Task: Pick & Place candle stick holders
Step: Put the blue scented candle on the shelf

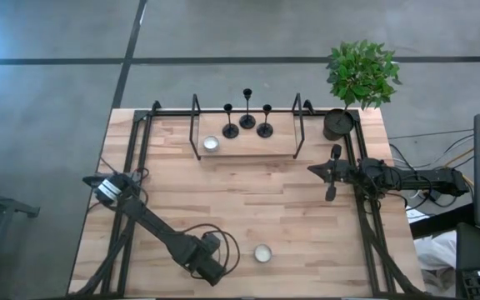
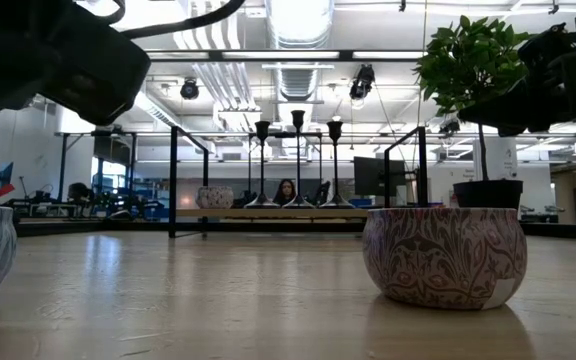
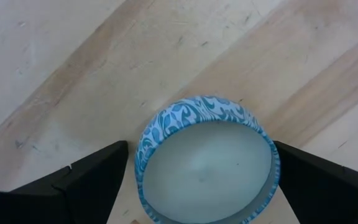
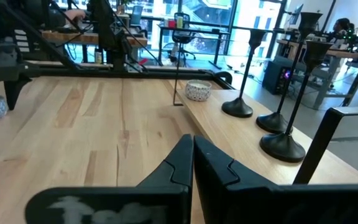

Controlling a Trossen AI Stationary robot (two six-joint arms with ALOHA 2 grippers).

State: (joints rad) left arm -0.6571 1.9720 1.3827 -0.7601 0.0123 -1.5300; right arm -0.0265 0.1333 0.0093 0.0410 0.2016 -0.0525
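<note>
Holders [image 1: 247, 117] without legible markings

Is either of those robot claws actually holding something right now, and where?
Nothing is held. The left gripper stands open around a blue patterned candle tin without pinching it. The right gripper is shut on nothing.

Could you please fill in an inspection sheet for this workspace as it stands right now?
Surface: wooden table, raised shelf at the far edge.
Job's things: three candle stick holders upright on the shelf.
Clutter: candle tins on the shelf, near edge and under the left arm; potted plant.
Pincers: left pincer open, straddling the blue tin; right pincer shut above the table.
Cables: looped by the left arm.
Surroundings: open office, concrete floor.
</note>
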